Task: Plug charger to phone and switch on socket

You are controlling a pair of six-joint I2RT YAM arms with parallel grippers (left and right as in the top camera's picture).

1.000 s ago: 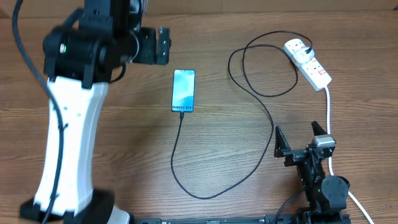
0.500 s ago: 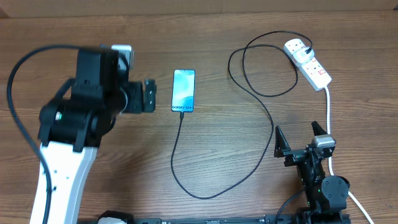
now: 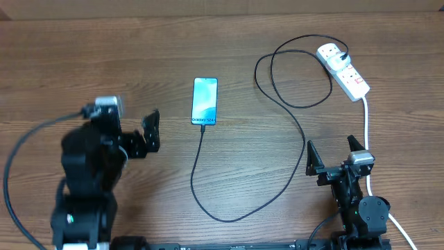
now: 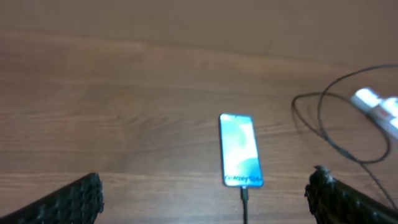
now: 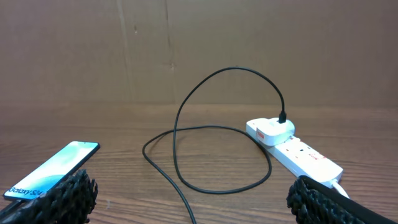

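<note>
The charger, a long thin black cable [image 3: 302,135], lies looped on the brown wooden table [image 3: 104,55]. The left gripper [image 4: 205,186] is spread wide and empty, facing the slim phone with a light-blue screen [image 3: 205,101]; the cable's connector sits in the phone's bottom edge. The right gripper [image 3: 334,156] is also spread and empty. Beyond it, the white oblong power-strip socket [image 3: 345,69] holds the charger's white plug.

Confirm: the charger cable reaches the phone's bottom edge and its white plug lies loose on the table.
Not loose: the white plug sits in the power strip, per the right wrist view. The cable reaches the phone at its bottom edge.
</note>
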